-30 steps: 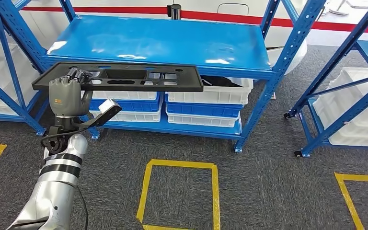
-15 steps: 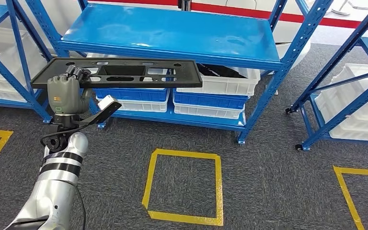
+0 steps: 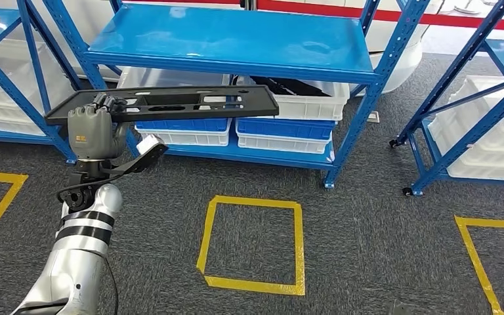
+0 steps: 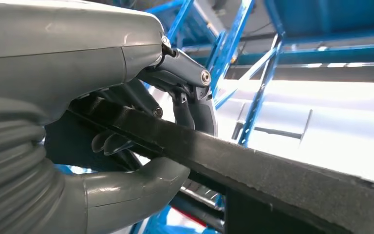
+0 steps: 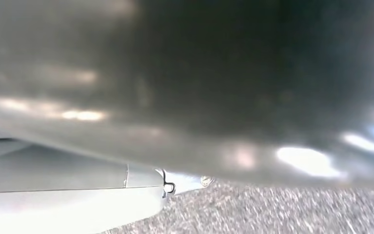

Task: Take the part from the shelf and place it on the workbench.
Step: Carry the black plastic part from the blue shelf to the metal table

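Now my left hand (image 3: 90,133) grips the black perforated panel (image 3: 170,104) near its 9 o'clock end, thumb under and fingers over its edge (image 4: 253,163), so the long plate cantilevers toward 3 o'clock, roughly level and free of the blue shelf (image 3: 236,39). Against the frames a second back, the whole scene has slid: the rack sits higher and further off, and the yellow floor square (image 3: 252,243) has come fully into sight, so I read it as my camera backing away. The part is off the shelf; no workbench in sight yet. My right hand's state I cannot tell from its blurred wrist view.
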Action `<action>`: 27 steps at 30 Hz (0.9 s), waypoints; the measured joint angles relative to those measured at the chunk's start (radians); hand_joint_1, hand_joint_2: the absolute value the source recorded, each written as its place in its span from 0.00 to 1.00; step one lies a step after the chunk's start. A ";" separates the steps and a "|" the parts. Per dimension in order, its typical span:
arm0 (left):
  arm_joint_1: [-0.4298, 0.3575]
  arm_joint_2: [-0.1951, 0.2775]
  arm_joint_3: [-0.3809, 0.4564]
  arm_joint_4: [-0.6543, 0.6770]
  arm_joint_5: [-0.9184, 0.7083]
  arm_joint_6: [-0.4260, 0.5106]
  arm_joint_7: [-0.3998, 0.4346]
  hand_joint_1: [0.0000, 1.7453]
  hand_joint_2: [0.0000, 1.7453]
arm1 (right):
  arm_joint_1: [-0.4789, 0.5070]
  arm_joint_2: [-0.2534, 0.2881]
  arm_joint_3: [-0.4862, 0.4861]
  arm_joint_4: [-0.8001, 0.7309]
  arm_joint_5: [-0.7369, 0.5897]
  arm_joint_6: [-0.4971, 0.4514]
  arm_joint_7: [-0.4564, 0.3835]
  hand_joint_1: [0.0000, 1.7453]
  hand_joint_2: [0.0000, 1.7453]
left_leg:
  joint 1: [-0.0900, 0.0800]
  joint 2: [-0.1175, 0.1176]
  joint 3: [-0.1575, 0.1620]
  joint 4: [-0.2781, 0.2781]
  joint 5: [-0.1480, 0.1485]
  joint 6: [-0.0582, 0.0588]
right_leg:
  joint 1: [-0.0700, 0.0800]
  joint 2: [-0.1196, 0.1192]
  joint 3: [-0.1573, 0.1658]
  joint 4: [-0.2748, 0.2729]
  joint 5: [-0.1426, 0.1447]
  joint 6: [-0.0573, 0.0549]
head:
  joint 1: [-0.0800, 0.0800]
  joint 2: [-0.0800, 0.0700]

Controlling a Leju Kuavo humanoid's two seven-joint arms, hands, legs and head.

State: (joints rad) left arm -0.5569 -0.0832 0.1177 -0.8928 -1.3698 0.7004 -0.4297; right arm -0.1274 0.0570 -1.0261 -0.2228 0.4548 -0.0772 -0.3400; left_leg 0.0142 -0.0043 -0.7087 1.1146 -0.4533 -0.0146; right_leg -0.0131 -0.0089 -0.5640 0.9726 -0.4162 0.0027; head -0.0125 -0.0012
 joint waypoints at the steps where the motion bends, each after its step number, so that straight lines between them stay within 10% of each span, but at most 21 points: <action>1: 0.003 0.002 0.000 -0.001 0.001 0.000 0.000 1.00 1.00 | 0.000 0.001 0.000 0.000 0.000 0.003 -0.004 0.00 0.00 | 0.000 0.000 -0.017 0.066 -0.048 -0.005 | 0.001 -0.001 -0.009 0.000 0.008 -0.005 | 0.000 0.000; 4: 0.016 0.004 0.000 -0.002 0.002 0.000 0.000 1.00 1.00 | -0.001 0.003 0.000 0.000 0.000 0.011 -0.014 0.00 0.00 | 0.006 0.001 -0.023 0.187 -0.090 -0.019 | -0.001 -0.003 -0.042 0.006 0.031 -0.002 | -0.001 0.000; 7: 0.018 0.004 0.000 -0.007 0.002 0.000 -0.003 1.00 1.00 | -0.001 0.002 0.000 0.000 0.000 0.017 -0.018 0.00 0.00 | 0.017 0.001 0.098 0.041 -0.043 -0.033 | -0.006 -0.002 -0.084 0.031 0.047 0.012 | -0.002 0.000; 9: 0.018 0.004 0.000 -0.015 0.002 0.000 -0.004 1.00 1.00 | -0.001 0.001 0.000 -0.001 0.000 0.022 -0.021 0.00 0.00 | 0.014 -0.003 0.145 -0.038 -0.050 -0.024 | -0.004 -0.001 -0.104 0.047 0.056 0.025 | -0.002 0.000; 12: 0.019 0.006 0.001 -0.019 0.003 0.000 -0.006 1.00 1.00 | 0.002 0.001 0.000 -0.002 0.001 0.028 -0.026 0.00 0.00 | 0.008 -0.006 0.130 -0.049 -0.039 0.011 | -0.002 0.002 -0.117 0.047 0.074 0.049 | -0.001 0.000; 15: 0.018 0.005 0.003 -0.022 0.005 0.000 -0.007 1.00 1.00 | 0.004 0.003 0.000 -0.001 0.002 0.029 -0.029 0.00 0.00 | 0.009 -0.004 0.096 -0.057 -0.001 0.044 | -0.005 0.005 -0.159 0.124 -0.003 0.044 | 0.003 0.000; 18: 0.019 0.005 0.006 -0.025 0.008 0.000 -0.011 1.00 1.00 | 0.002 0.002 0.000 -0.001 0.002 0.030 -0.030 0.00 0.00 | 0.007 -0.004 0.048 -0.057 0.038 0.048 | -0.005 0.006 -0.202 0.313 -0.108 0.041 | 0.007 0.000; 20: 0.021 0.005 0.008 -0.025 0.009 0.000 -0.015 1.00 1.00 | 0.001 0.002 0.000 -0.001 0.003 0.032 -0.033 0.00 0.00 | 0.007 -0.004 0.015 -0.056 0.063 0.044 | -0.005 0.006 -0.168 0.335 -0.100 0.056 | 0.007 0.000; 22: 0.022 0.006 0.010 -0.026 0.009 0.000 -0.017 1.00 1.00 | -0.003 0.002 0.000 -0.001 0.003 0.035 -0.039 0.00 0.00 | 0.007 -0.004 -0.011 -0.056 0.088 0.038 | -0.004 0.006 -0.068 0.225 -0.080 0.061 | 0.006 0.000; 24: 0.021 0.007 0.013 -0.030 0.009 0.000 -0.018 1.00 1.00 | -0.009 0.001 0.001 -0.002 0.003 0.038 -0.048 0.00 0.00 | 0.007 -0.002 -0.024 -0.061 0.112 0.026 | 0.003 0.008 0.023 0.099 -0.093 0.048 | 0.004 0.000; 27: 0.019 0.008 0.016 -0.033 0.009 0.000 -0.021 1.00 1.00 | -0.014 0.001 0.001 -0.003 0.002 0.039 -0.053 0.00 0.00 | 0.009 -0.001 -0.020 -0.086 0.147 0.003 | 0.010 0.010 0.036 0.045 -0.087 0.025 | 0.006 0.000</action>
State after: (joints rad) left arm -0.5377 -0.0748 0.1334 -0.9262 -1.3612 0.7004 -0.4502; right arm -0.1409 0.0577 -1.0246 -0.2256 0.4572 -0.0378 -0.3930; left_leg 0.0234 -0.0048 -0.7282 1.0283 -0.3062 -0.0120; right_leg -0.0035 0.0013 -0.5282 1.0180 -0.5034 0.0277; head -0.0063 -0.0011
